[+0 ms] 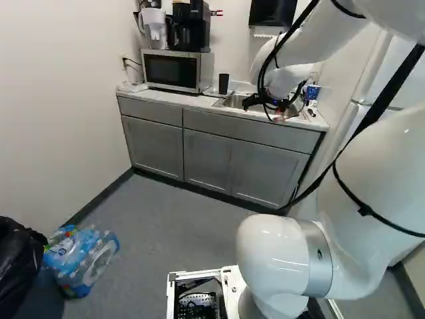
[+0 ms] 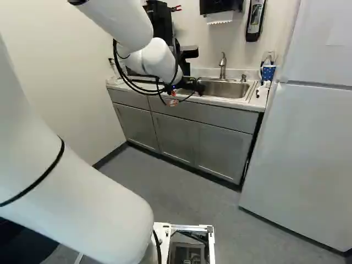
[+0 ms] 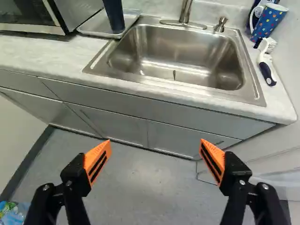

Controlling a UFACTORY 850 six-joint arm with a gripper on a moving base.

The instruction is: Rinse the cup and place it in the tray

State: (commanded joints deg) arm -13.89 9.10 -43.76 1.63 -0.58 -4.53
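My gripper (image 2: 174,98) hangs in front of the counter near the sink in the right base view. In the wrist view the gripper (image 3: 155,149) is open, its orange pads wide apart with nothing between them. Ahead of it lies the steel sink (image 3: 176,51). A blue cup with coloured dots (image 3: 269,21) stands upright on the counter in the corner beyond the sink's tap side. On the sink's other side, a tall dark cup (image 3: 114,15) stands in the shallow tray (image 3: 89,27), beside the microwave.
A faucet (image 2: 223,65) and a soap pump (image 3: 220,24) rise behind the sink. A brush (image 3: 266,65) lies near the dotted cup. The microwave (image 1: 171,71) carries a coffee maker (image 1: 190,26). A fridge (image 2: 308,159) stands beside the counter; wrapped bottles (image 1: 80,258) lie on the floor.
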